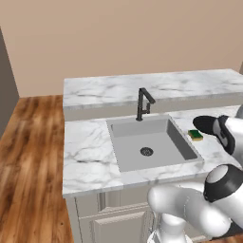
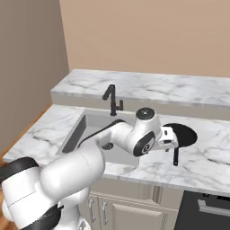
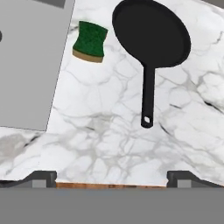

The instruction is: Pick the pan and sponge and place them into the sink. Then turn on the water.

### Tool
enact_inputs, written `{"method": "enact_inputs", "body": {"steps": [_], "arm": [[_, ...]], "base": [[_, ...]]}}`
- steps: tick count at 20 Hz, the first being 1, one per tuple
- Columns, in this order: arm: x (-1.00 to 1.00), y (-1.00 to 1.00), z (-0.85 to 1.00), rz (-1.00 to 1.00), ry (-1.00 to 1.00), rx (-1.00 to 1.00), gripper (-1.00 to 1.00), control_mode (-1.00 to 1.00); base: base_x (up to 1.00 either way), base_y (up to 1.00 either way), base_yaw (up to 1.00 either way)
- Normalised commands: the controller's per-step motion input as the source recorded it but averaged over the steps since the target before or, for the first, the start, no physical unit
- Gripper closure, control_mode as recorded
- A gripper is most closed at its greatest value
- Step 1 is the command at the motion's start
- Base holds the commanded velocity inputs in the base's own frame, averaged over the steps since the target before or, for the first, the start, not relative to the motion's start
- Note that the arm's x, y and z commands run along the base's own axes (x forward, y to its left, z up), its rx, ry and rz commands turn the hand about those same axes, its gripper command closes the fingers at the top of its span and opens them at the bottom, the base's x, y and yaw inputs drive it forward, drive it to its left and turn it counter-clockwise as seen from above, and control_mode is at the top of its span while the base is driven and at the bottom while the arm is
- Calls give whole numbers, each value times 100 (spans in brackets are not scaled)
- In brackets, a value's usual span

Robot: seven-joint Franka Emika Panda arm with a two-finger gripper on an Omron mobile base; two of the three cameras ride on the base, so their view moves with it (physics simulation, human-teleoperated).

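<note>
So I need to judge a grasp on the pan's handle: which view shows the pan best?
The hand view: the whole pan and its handle lie unobstructed. In the right base view the arm covers part of it; the left base view catches an edge.

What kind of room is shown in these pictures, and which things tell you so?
It looks like a kitchen, in a rendered scene. A grey sink with a black faucet is set in a white marble counter, and a black frying pan and a sponge lie beside the basin.
</note>
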Motion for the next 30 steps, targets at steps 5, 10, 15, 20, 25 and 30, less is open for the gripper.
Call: {"method": "enact_inputs", "body": {"steps": [5,10,15,20,25,30], "arm": [[13,-32,-15,0,0,-3,-100,-100],[22,-26,-23,2,0,-1,-100,-100],[37,-27,-25,2,0,0,-100,-100],[40,-23,-19,1,0,0,-100,-100],[37,-20,-21,1,0,0,-100,-100],[43,-24,-28,1,0,0,-100,-100]], "base": [[0,0,0],[0,0,0],[0,0,0],[0,0,0],[0,0,0],[0,0,0]]}}
